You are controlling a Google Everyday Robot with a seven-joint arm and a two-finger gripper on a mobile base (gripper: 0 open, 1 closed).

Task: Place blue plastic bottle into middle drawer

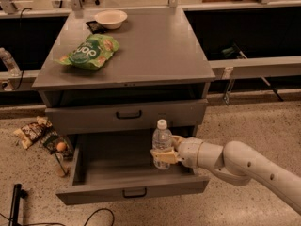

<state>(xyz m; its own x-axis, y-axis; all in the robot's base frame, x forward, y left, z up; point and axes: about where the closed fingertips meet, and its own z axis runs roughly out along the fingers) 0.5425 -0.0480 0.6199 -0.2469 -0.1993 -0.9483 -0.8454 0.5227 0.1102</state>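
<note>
In the camera view, the placing step was in hand: the gripper (pixel 164 155), reaching in from the right on the pale arm, had its jaws closed around the lower half of the blue plastic bottle (pixel 162 141). The bottle stood upright over the right part of the open middle drawer (pixel 131 191). Its base sat low inside the cavity, though whether it touched the drawer floor could not be told. The next move probably called for a short descent until the base rested, then opening the jaws and drawing back to the right without tipping the bottle. The drawer's right wall lay just beside the gripper, so room was tight on that side. The drawer floor to the left was bare and offered open room. The shut upper drawer (pixel 127 115) overhung the far part of the cavity, near the bottle's white cap, and limited any lift straight up. A green chip bag (pixel 91 52) and a bowl (pixel 111 19) sat on the counter (pixel 155 55), well apart from the work.
</note>
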